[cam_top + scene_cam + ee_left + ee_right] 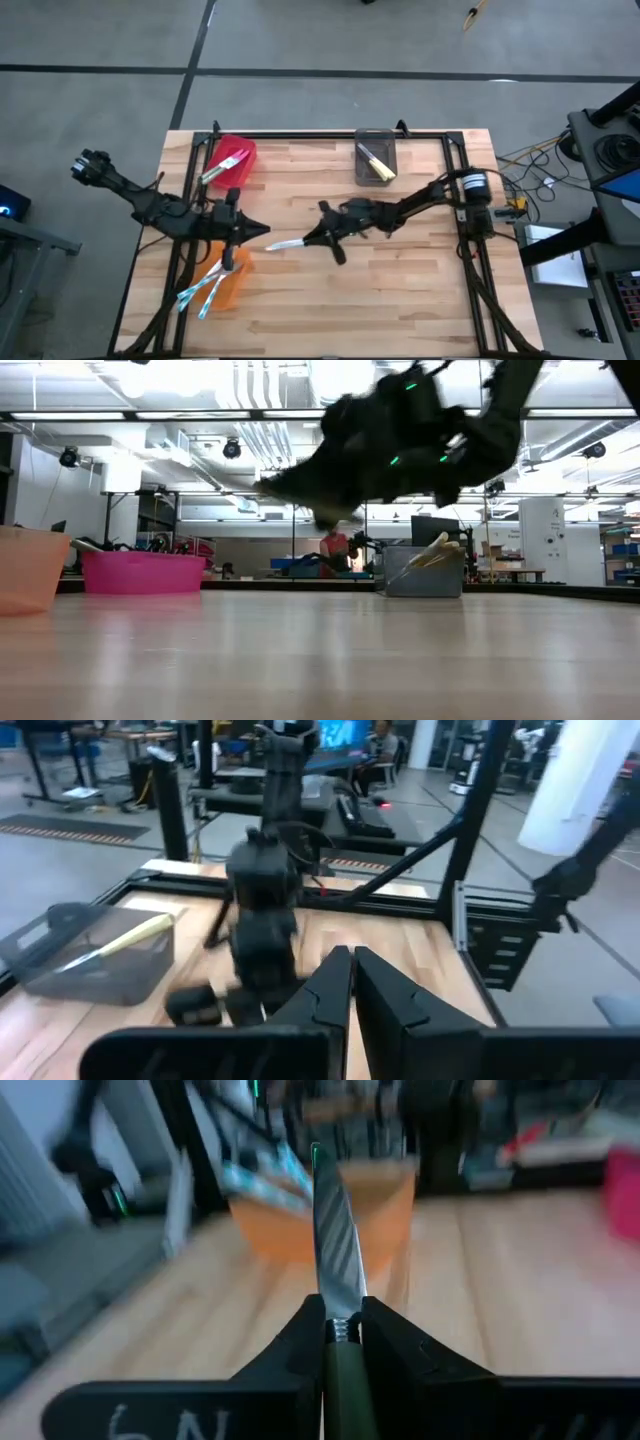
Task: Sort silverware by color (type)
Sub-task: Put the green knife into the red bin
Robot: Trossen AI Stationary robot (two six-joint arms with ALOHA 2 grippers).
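Right wrist view: green-handled knife (333, 1270) clamped at handle between right gripper (341, 1330) fingers, blade pointing forward toward orange bin (390, 1210). High view: same knife above table centre, blade tip toward left arm. Orange bin holds light-blue-handled knives (200, 290), ends sticking out over rim. Red bin (240, 150) holds green-handled knife (222, 168); grey bin (375, 140) holds yellow-handled knives (375, 163). Left gripper (352, 970) jaws closed together, empty, beside orange bin. Wooden table (400, 290).
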